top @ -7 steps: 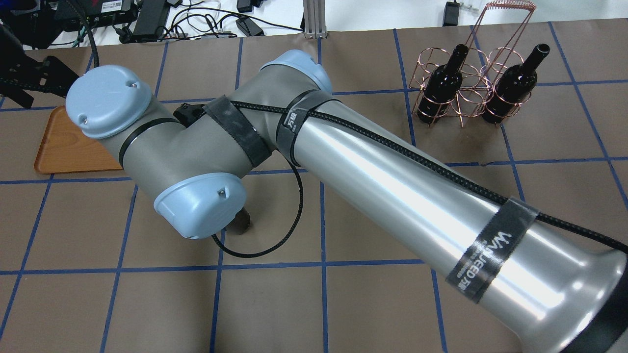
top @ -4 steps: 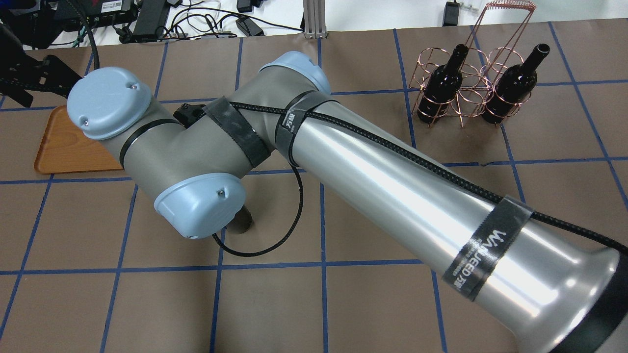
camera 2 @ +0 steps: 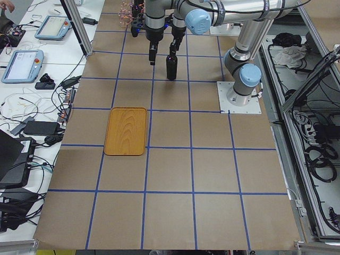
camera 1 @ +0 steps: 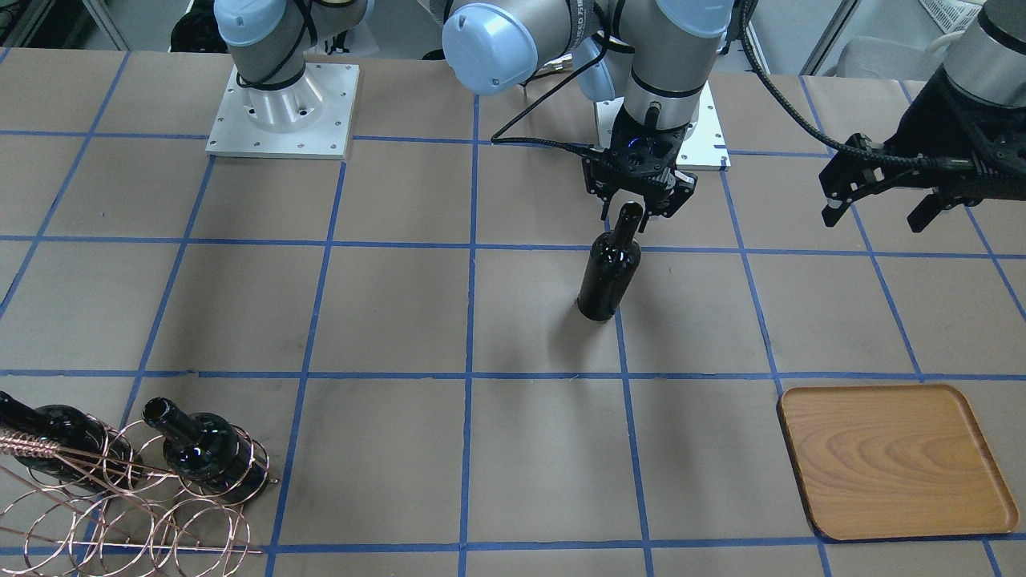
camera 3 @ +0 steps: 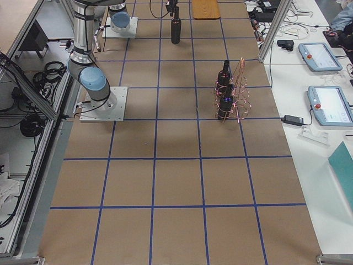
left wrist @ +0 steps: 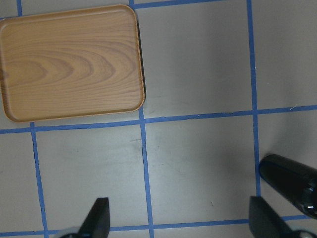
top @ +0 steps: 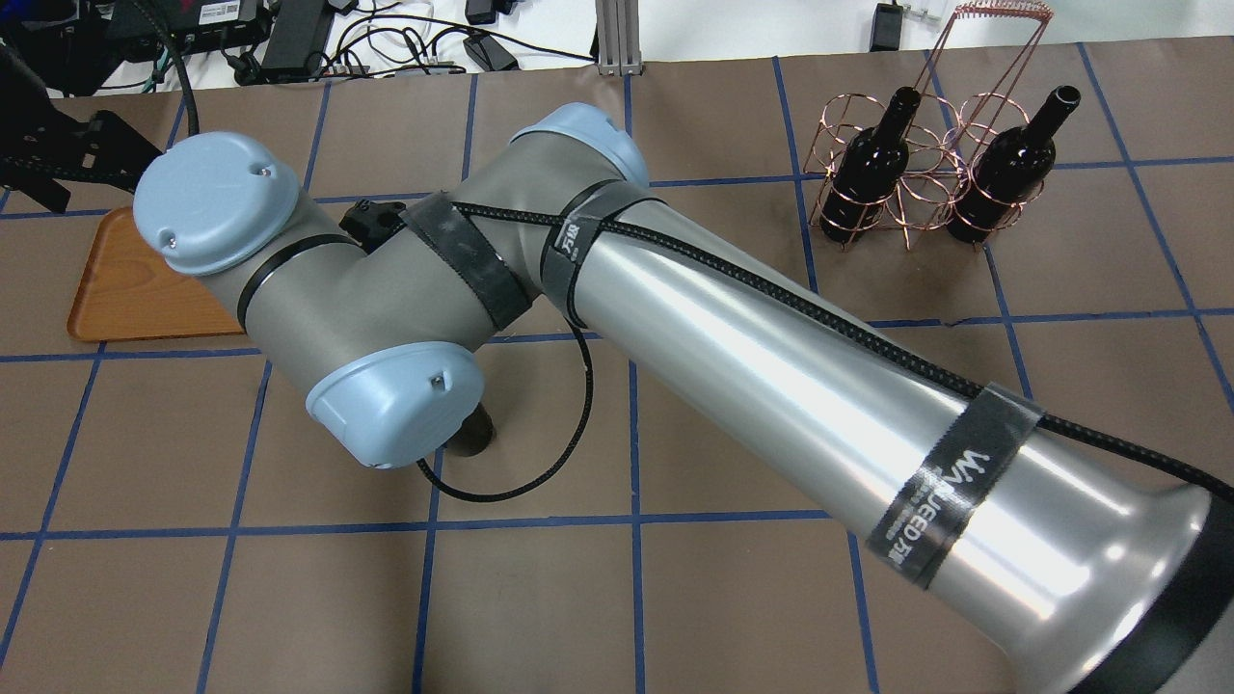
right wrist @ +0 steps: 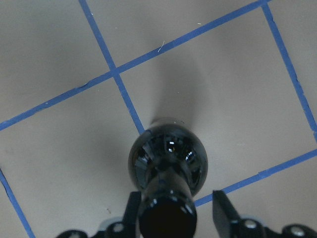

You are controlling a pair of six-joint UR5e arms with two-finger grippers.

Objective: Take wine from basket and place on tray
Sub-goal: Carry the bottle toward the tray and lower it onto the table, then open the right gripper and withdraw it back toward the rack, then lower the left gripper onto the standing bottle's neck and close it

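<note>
One wine bottle (camera 1: 609, 272) stands upright on the brown table, out of the basket, near the robot's side. My right gripper (camera 1: 635, 215) is above it, open, with a finger on each side of the neck. The right wrist view shows gaps between the fingers (right wrist: 220, 210) and the bottle (right wrist: 166, 163). My left gripper (camera 1: 874, 218) hovers open and empty beside it, toward the tray's side. The wooden tray (camera 1: 894, 461) lies empty; it also shows in the left wrist view (left wrist: 69, 62). The copper wire basket (camera 1: 120, 497) holds two more bottles (camera 1: 208, 457).
In the overhead view the right arm's forearm (top: 771, 386) crosses the table and hides all but a bit of the standing bottle (top: 474, 439). The basket (top: 916, 173) is at the far right there, the tray (top: 125, 289) at the far left. Blue tape lines grid the table.
The right arm has shifted only slightly in the overhead view. The standing bottle, the basket and the tray have stayed where they were.
</note>
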